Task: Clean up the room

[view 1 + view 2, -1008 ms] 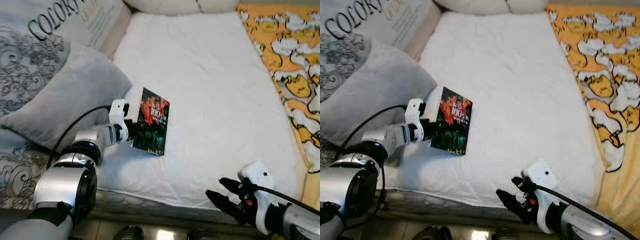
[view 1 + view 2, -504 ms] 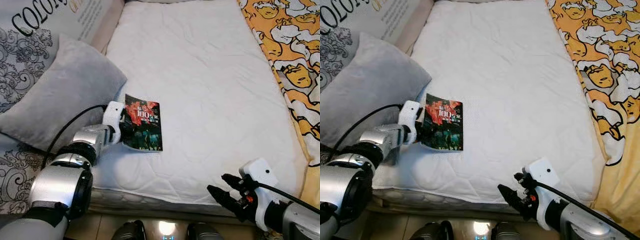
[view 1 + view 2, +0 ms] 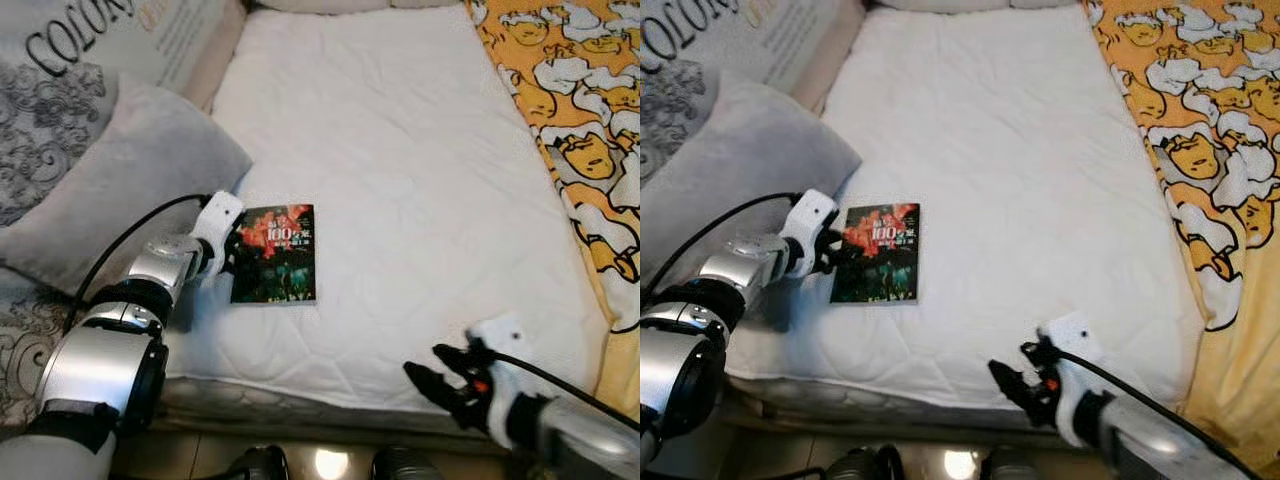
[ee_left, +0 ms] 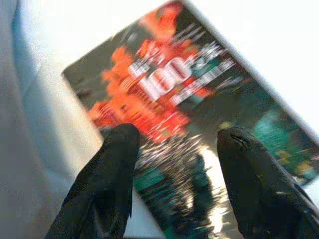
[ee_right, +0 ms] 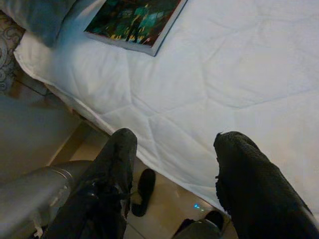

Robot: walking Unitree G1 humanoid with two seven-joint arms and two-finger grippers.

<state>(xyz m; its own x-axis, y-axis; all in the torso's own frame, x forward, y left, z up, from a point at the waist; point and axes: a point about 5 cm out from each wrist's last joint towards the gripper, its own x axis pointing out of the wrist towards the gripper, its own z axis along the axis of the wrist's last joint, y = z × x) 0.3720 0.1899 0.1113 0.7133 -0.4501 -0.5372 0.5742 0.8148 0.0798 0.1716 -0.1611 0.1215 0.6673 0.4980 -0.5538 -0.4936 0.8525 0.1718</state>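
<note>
Book (image 3: 274, 254) flat on white mattress (image 3: 420, 180), left gripper (image 3: 226, 257) outstretched at its edge, fingers spread, right gripper (image 3: 432, 380) low, fingers apart

Dark-covered book (image 3: 274, 253), red and orange splashes with a white "100" near the top, greenish tones lower down. Closed, lying flat, cover up, on the white mattress (image 3: 400, 180), near its left edge and toward the front edge.

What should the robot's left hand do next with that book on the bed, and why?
Probably draw back and leave the book there. The left gripper sits at the book's edge beside the grey pillow with fingers apart, and the book lies flat on the white mattress, so it has just been let go.
</note>
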